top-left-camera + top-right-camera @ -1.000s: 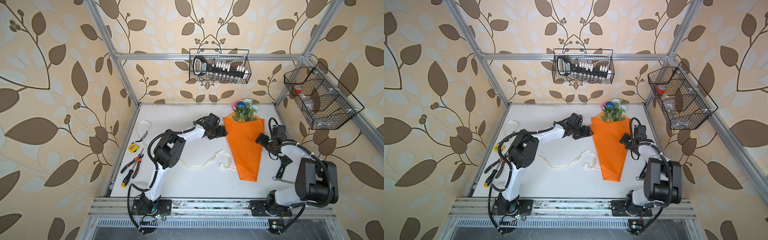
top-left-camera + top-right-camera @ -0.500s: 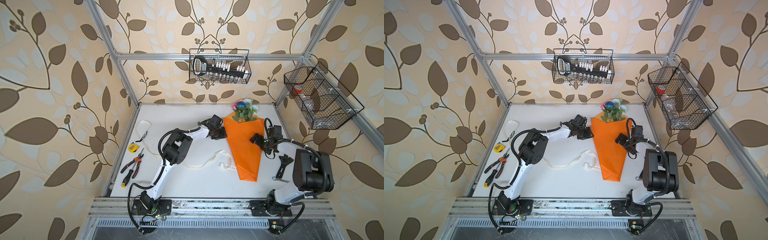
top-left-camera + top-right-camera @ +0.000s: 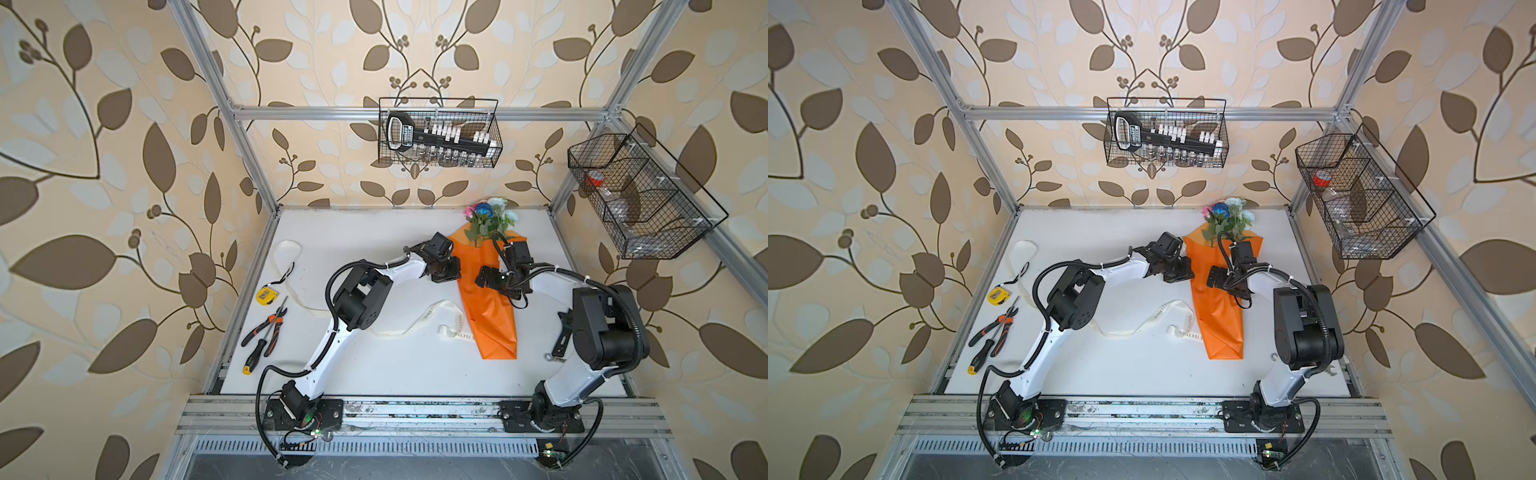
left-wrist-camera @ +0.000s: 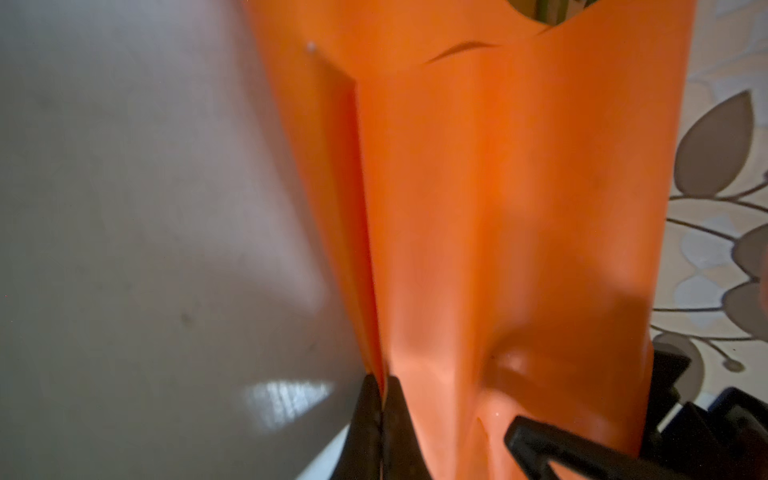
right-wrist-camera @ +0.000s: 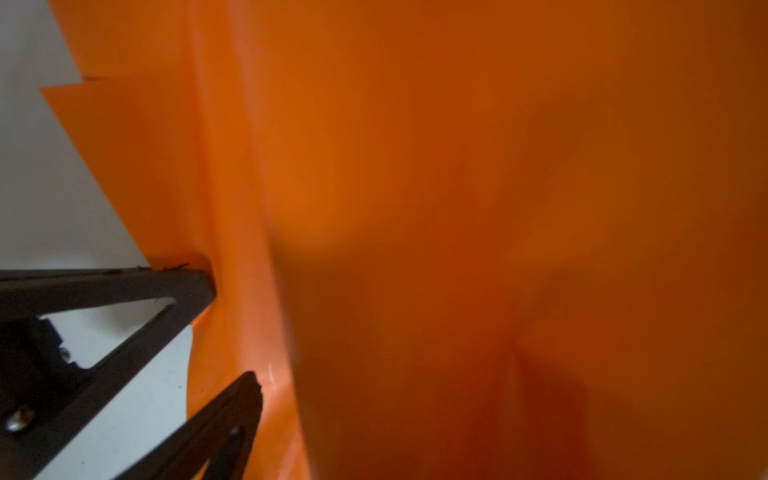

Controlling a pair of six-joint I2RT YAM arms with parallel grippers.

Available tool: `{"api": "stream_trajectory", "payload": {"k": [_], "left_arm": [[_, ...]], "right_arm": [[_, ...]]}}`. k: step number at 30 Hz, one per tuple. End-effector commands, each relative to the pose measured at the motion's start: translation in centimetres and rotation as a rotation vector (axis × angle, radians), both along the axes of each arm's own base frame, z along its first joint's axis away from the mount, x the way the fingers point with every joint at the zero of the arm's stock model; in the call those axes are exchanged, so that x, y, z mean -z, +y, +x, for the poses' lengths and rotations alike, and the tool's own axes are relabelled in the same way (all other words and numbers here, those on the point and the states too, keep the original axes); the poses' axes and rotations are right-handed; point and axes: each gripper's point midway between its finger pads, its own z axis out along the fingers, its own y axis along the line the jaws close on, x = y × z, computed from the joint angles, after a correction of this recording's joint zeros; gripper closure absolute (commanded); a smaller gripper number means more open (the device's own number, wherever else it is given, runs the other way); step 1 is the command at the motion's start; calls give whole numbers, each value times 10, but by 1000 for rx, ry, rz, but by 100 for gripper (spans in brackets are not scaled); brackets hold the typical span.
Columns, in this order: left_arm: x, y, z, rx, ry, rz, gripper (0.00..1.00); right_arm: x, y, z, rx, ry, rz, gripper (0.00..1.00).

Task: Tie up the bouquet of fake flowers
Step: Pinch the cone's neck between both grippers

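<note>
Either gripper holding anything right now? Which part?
Left gripper is shut on the bouquet of fake flowers, pinching the side edge of its orange wrapping paper. Right gripper is open against the wrap, holding nothing.

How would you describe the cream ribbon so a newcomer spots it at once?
On the white tabletop, look between the left arm and the orange-wrapped bouquet of fake flowers. The cream ribbon lies there in loose curves, one end reaching the wrapping. Unlike the pliers and screwdriver at the table's left edge, it is a flat pale strip with dark lettering.
</note>
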Motion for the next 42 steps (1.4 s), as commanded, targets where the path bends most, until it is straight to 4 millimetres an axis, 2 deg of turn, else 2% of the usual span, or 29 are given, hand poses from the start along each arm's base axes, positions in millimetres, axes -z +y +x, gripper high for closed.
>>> {"api": "stream_trajectory", "payload": {"k": [1, 4, 8, 11, 14, 15, 17, 23, 26, 30, 35, 42], "left_arm": [[43, 3, -29, 19, 122, 85, 100], [42, 2, -29, 18, 122, 81, 100], [43, 0, -30, 19, 131, 71, 100], [43, 1, -32, 17, 137, 67, 100], [37, 1, -32, 11, 126, 58, 100], [37, 2, -32, 10, 126, 60, 100], [35, 1, -31, 9, 123, 57, 100], [41, 3, -34, -2, 148, 58, 100], [41, 3, -33, -12, 149, 59, 100], [41, 6, -32, -37, 156, 74, 100], [35, 14, -30, -81, 153, 72, 100], [31, 10, -30, -96, 177, 36, 100]], "right_arm": [[9, 17, -7, -67, 56, -25, 1], [10, 31, -7, -104, 55, -33, 1], [21, 41, -8, -128, 93, -61, 1], [32, 37, -11, -110, 135, -124, 1], [41, 33, -15, -97, 166, -144, 12], [43, 33, -15, -96, 172, -146, 11], [48, 35, -19, -104, 193, -152, 1], [28, 52, -17, -166, 126, -80, 1], [18, 61, -21, -226, 113, -111, 0], [13, 58, -30, -222, 125, -197, 0], [5, 54, -36, -203, 103, -194, 0], [42, 45, -47, -192, 215, -291, 1]]}}
